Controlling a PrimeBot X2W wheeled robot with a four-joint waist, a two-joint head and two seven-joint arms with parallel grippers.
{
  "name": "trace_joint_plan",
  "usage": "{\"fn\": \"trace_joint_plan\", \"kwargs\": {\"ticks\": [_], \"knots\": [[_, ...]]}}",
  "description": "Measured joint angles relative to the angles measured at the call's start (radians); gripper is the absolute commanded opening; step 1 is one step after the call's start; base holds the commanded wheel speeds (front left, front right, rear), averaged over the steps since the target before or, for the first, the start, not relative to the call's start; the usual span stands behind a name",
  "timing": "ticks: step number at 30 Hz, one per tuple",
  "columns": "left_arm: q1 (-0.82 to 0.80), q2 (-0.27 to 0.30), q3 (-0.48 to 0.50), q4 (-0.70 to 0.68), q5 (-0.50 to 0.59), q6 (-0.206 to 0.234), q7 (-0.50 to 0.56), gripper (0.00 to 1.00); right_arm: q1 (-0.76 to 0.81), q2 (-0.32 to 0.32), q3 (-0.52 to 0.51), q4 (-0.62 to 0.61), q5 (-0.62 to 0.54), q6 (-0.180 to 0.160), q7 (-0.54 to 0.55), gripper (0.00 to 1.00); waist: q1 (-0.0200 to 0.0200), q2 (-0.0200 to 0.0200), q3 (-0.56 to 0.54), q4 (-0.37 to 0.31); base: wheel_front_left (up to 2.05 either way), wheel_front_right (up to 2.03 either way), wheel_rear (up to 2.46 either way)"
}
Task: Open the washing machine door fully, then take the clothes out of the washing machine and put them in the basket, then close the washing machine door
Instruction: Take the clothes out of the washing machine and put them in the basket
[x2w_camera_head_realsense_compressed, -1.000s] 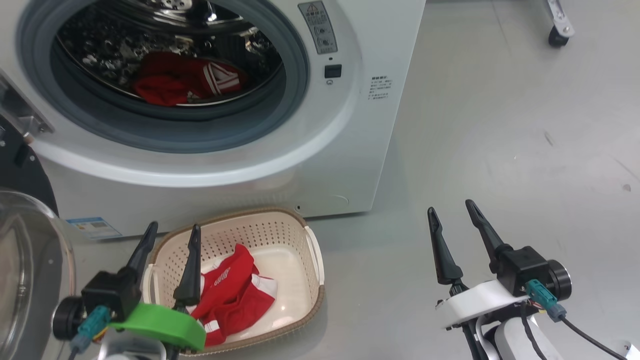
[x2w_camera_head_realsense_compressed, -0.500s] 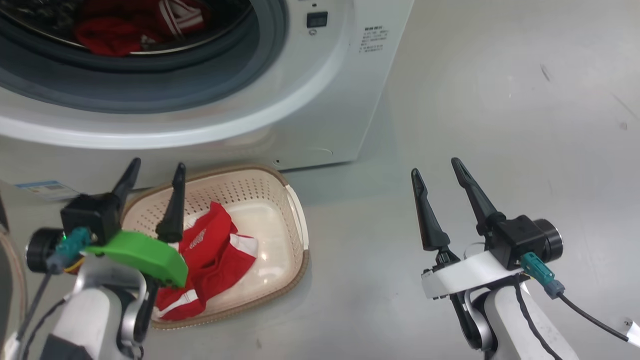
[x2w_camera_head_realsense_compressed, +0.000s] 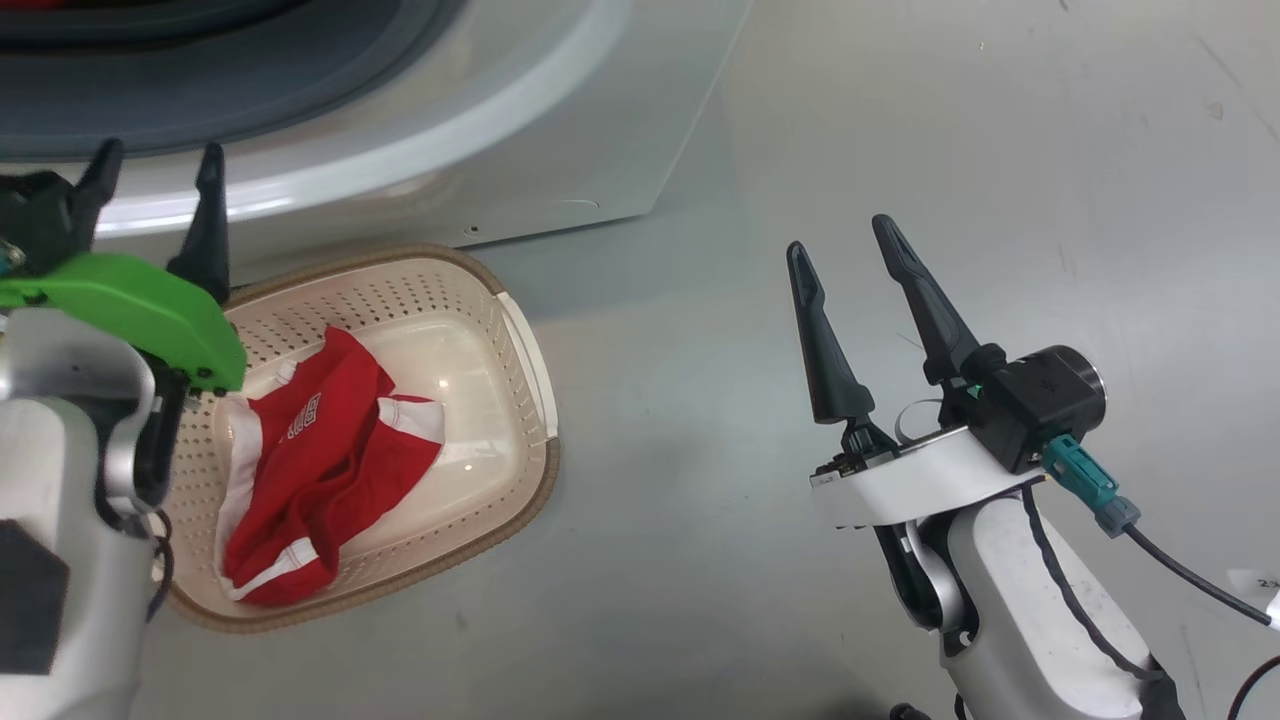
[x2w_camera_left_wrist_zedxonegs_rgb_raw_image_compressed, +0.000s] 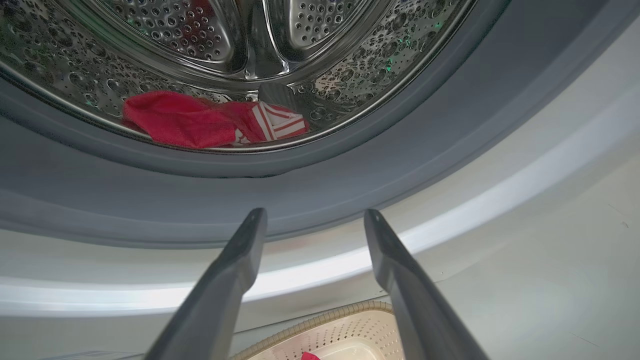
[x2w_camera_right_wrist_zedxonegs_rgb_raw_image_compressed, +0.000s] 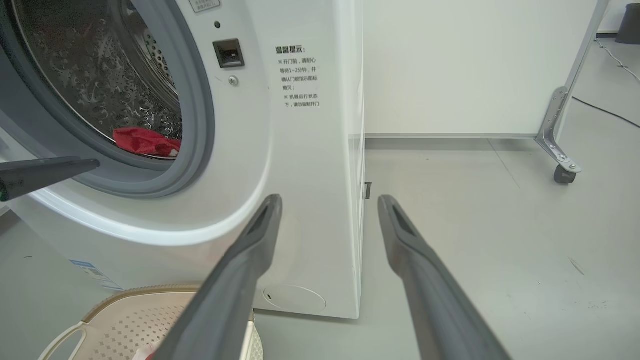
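**Second shirt run: how I'd go into the drum**

Using the washing machine (x2w_camera_right_wrist_zedxonegs_rgb_raw_image_compressed: 310, 150) as the reference for everything here; the basket (x2w_camera_head_realsense_compressed: 420, 295) sits on the floor right at the foot of the machine's front, and one lot of red clothes (x2w_camera_head_realsense_compressed: 320, 450) already lies in it; another red piece with white stripe trim (x2w_camera_left_wrist_zedxonegs_rgb_raw_image_compressed: 200, 122) sits at the bottom of the machine's drum (x2w_camera_left_wrist_zedxonegs_rgb_raw_image_compressed: 350, 60), close behind the grey rubber ring (x2w_camera_left_wrist_zedxonegs_rgb_raw_image_compressed: 450, 115).

The left gripper (x2w_camera_head_realsense_compressed: 155, 170) hangs just in front of the machine's lower front rim, fingers spread wide and holding nothing, pointed up towards the opening; the right gripper (x2w_camera_head_realsense_compressed: 840, 240) is off past the machine's right corner over bare floor (x2w_camera_head_realsense_compressed: 900, 120), also spread wide and empty.

So my guess is the left arm is lining up for the next grab; tips, as I see it:

- come in over the rubber ring rather than through it; that lip looks grabby
- keep the fingers apart until they straddle the bunched red middle; the striped edge looks thin and likely to slip
- pinch deep, then lift before pulling back towards the machine's front, so the fabric clears the ring
- leave the right arm parked beside the machine; it isn't in the way

The machine's door closes last, once the drum is bare.
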Motion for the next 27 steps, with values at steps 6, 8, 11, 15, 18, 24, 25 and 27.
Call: {"fn": "trace_joint_plan", "kwargs": {"ticks": [6, 8, 11, 15, 18, 24, 25, 27], "knots": [[-0.113, 0.052, 0.030, 0.048, -0.002, 0.000, 0.058, 1.00, -0.041, 0.000, 0.031, -0.011, 0.046, -0.012, 0.000, 1.00, 0.0000, 0.0000, 0.059, -0.042, 0.00, 0.00, 0.00], [-0.163, 0.084, 0.040, 0.067, 0.000, 0.000, 0.081, 1.00, -0.055, 0.000, 0.044, -0.017, 0.062, -0.016, 0.000, 1.00, 0.0000, 0.0000, 0.083, -0.066, 0.00, 0.00, 0.00], [-0.196, 0.102, 0.046, 0.078, 0.001, -0.001, 0.096, 1.00, -0.065, 0.000, 0.049, -0.022, 0.067, -0.020, 0.000, 1.00, 0.0000, 0.0000, 0.097, -0.081, 0.00, 0.00, 0.00], [-0.264, 0.142, 0.057, 0.101, 0.016, -0.003, 0.117, 1.00, -0.078, 0.000, 0.063, -0.025, 0.092, -0.025, 0.000, 1.00, 0.0001, 0.0000, 0.123, -0.110, 0.00, 0.00, 0.00], [-0.310, 0.164, 0.063, 0.115, 0.023, -0.008, 0.134, 1.00, -0.082, 0.000, 0.068, -0.025, 0.109, -0.027, 0.000, 1.00, 0.0000, 0.0000, 0.139, -0.128, 0.00, 0.00, 0.00], [-0.388, 0.209, 0.062, 0.158, 0.049, -0.012, 0.155, 1.00, -0.095, 0.000, 0.075, -0.026, 0.120, -0.034, 0.000, 1.00, 0.0000, 0.0000, 0.162, -0.159, 0.00, 0.00, 0.00], [-0.401, 0.218, 0.061, 0.166, 0.060, -0.015, 0.161, 1.00, -0.098, 0.000, 0.075, -0.026, 0.125, -0.034, 0.000, 1.00, 0.0000, 0.0000, 0.165, -0.163, 0.00, 0.00, 0.00], [-0.421, 0.241, 0.060, 0.179, 0.078, -0.019, 0.172, 1.00, -0.104, 0.001, 0.078, -0.026, 0.127, -0.034, 0.000, 1.00, 0.0000, 0.0000, 0.169, -0.171, 0.00, 0.00, 0.00]]}}
